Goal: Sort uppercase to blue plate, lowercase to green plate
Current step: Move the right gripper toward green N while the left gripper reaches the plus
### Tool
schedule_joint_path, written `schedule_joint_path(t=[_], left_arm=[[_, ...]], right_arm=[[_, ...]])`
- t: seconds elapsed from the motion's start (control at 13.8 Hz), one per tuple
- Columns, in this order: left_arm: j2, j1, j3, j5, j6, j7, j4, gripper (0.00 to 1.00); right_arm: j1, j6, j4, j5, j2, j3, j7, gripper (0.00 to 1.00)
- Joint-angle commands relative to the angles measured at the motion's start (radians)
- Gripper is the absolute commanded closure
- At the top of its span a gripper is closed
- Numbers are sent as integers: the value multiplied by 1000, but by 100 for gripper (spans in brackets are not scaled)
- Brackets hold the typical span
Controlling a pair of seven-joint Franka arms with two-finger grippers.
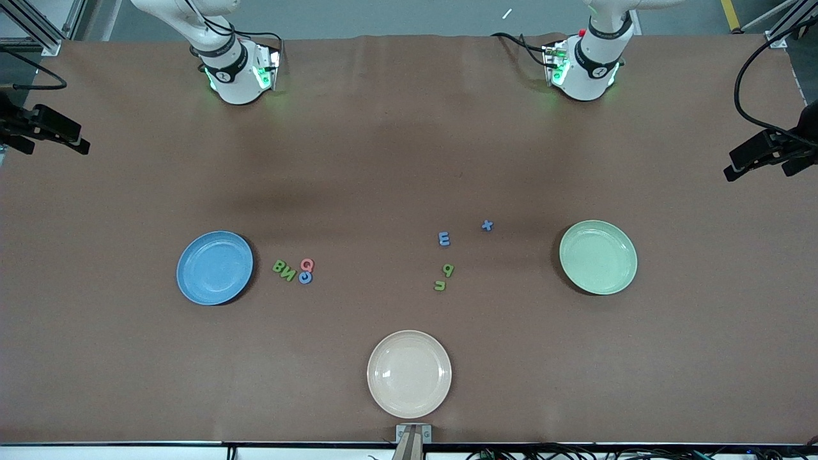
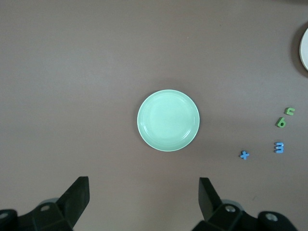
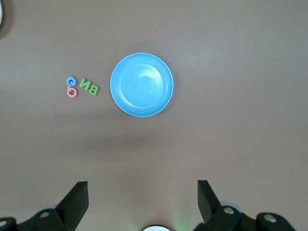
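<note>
With all letters unsorted on the tabletop (image 1: pixel 409 160), each tool hangs spread and empty high over its plate: left tool (image 2: pixel 144 197) over green plate (image 1: pixel 598 257) beside lowercase (image 1: pixel 444 239), right tool (image 3: pixel 143 199) over blue plate (image 1: pixel 215 267) beside uppercase (image 1: pixel 284 269), so each arm likely serves its nearer group.

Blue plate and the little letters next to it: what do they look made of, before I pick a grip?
Blue plate: smooth and glossy, with soft light reflections across the well; probably plastic or melamine, though glazed ceramic cannot be ruled out. Uppercase letters: matte, flat, solid colours with no shine, cut-out shapes with soft edges; they look like foam, likely light and slightly compressible.
</note>
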Motion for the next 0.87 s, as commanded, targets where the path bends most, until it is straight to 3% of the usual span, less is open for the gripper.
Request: schedule_joint_path(t=[0.0,0.15,0.29,0.51,0.65,0.8], left_arm=[[15,-10,1,-19,-22,-1,12,0],[31,-18,-15,-21,-31,2,1,0],[61,-19,-62,-45,-51,-9,-19,0],[107,-21,-159,-53,-30,-127,-57,0],[157,-26,-228,-42,-5,-231,-77,0],[193,-58,-252,-39,60,-309,-123,0]], right_arm=[[-10,12,3,-4,48,4,-14,0],[-23,34,6,-1,97,2,-14,0],[-29,98,16,-14,218,2,-16,0],[-7,189,18,-33,283,7,10,0],[14,261,-8,-25,315,7,128,0],[40,346,-45,-21,347,9,245,0]])
